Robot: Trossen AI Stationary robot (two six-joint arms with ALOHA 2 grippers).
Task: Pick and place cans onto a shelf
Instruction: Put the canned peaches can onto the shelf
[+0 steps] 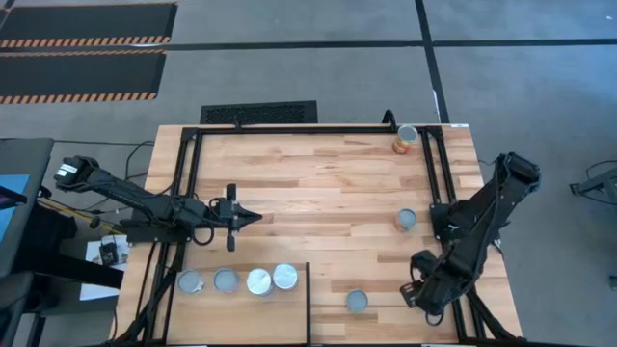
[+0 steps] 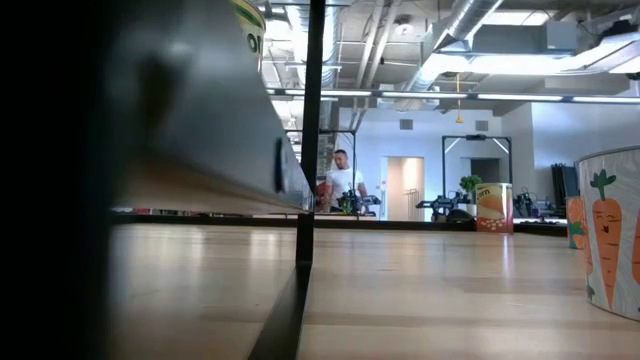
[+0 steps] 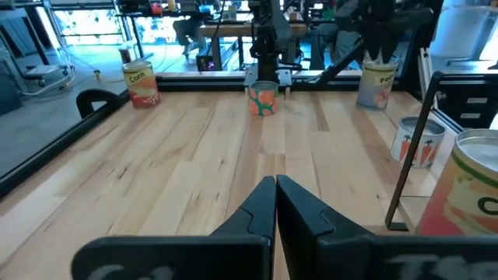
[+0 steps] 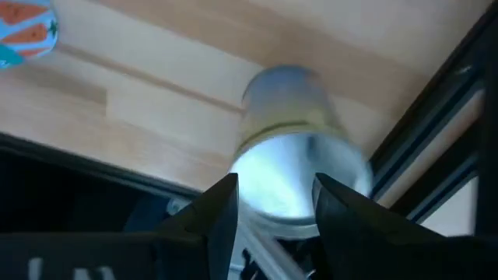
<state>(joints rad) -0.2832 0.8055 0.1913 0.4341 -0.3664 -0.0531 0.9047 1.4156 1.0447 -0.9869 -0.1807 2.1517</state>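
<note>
Right gripper (image 4: pixel 274 204): we saw its fingers spread apart, a silver-topped can (image 4: pixel 292 148) between them but not clamped, at the bench's (image 1: pixel 318 173) near right corner beside the black frame bars (image 1: pixel 439 183).
Left gripper (image 1: pixel 253 217): we found its fingers together, empty, over open planks well inside the left edge.
Shelf (image 1: pixel 241 299): along the near edge, we counted four cans (image 1: pixel 236 280) in a row.
Loose cans: we saw three on the right half, one (image 1: pixel 406 140) at the far right corner.

four silver-topped cans (image 1: pixel 238 280) stand upright in a row at the near-left edge; three more (image 1: pixel 406 220) stand scattered right; one orange-labelled can (image 1: pixel 406 140) stands far right
</note>
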